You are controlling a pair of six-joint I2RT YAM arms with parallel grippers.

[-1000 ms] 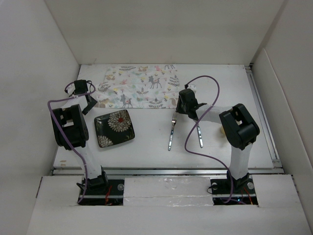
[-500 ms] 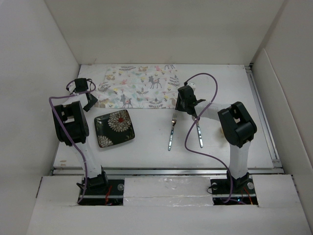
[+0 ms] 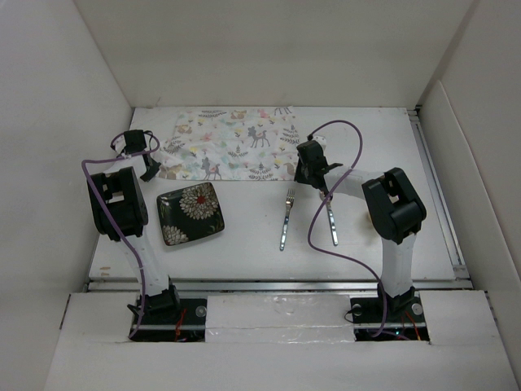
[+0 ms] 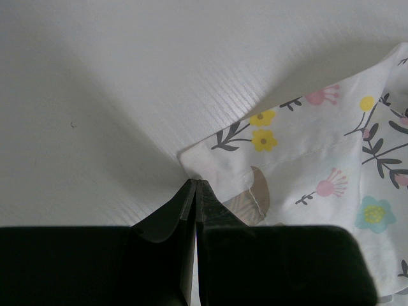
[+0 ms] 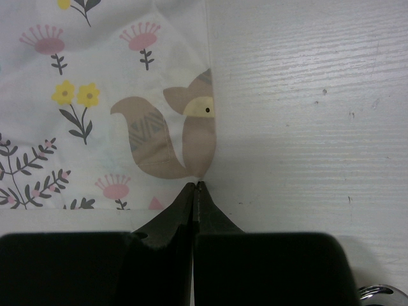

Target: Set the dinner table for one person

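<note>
The left pincer (image 3: 151, 169) sits at the near left corner of the placemat (image 3: 232, 142); in the left wrist view its fingers (image 4: 182, 204) are pressed together with the cloth corner between their tips, so it holds the placemat, and the corner looks a little raised off the bench (image 3: 383, 138). The bench spans the whole work area; the placemat lies flat along its far side. Near and left of centre rests a dark flowered plate (image 3: 191, 213), apart from the cloth; further right lies a fork (image 3: 285, 220), tines pointing away from the arms. The right pincer (image 3: 303, 176) is nipped tight on the near right corner by the fox print, as its wrist view shows; a second piece of cutlery (image 3: 332, 226) lies just beside it, partly under the cable.

The step in hand looks like positioning the placemat, before any setting of plate or cutlery; the next move probably calls for the left pincer to open and grip afresh, with the placemat kept along the far side.
</note>
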